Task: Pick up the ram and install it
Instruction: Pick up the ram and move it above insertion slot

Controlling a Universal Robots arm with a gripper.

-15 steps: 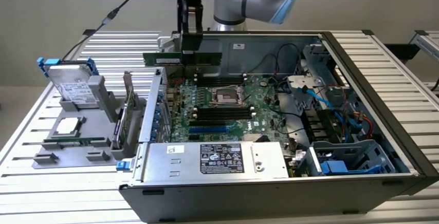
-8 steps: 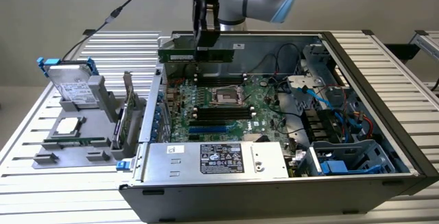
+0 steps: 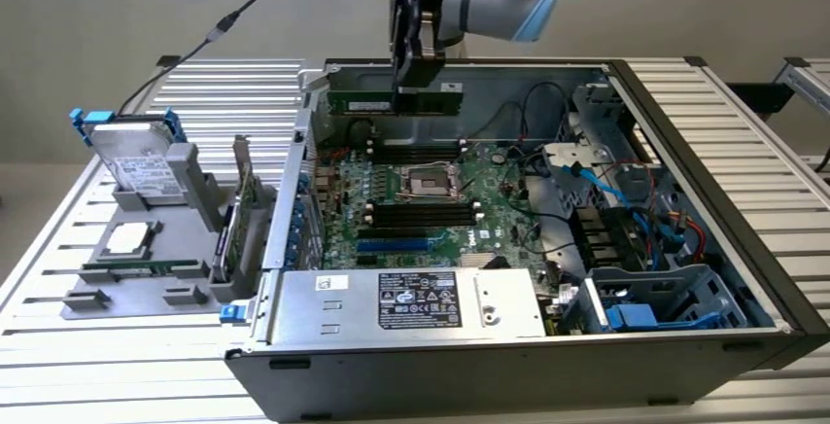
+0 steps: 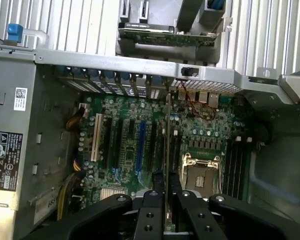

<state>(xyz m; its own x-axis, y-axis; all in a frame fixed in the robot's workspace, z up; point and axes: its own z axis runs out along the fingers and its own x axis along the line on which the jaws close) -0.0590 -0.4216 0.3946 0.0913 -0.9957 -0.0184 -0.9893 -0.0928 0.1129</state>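
One robot arm reaches down from the upper middle of the exterior view. Its tool [image 3: 418, 82] is closed on the ram [image 3: 361, 103], a long, thin green stick held level and on edge. The ram hangs over the far side of the open computer case [image 3: 726, 161], well above the motherboard [image 3: 500, 195], touching nothing but the tool. The tool pinches it slightly off its middle, toward the exterior view's right.

In the wrist view the ram [image 4: 168, 135] appears edge-on as a thin line running out from between the two fingers [image 4: 154, 192], with the board well beneath it.

Black memory slots [image 3: 412, 152] lie in rows just above and just below the processor socket [image 3: 426, 181] at the centre of the exterior view. Whether their end latches stand open cannot be told.

The risks from here look like these. The stick may come down askew and land on a slot wall or latch instead of in the groove. The off-centre grip may let one end seat while the other rides high. A black cable [image 3: 508, 118] hanging just to the right of the upper slots may snag the stick. Hard pressing on a mismatched notch could damage the stick or the slot.
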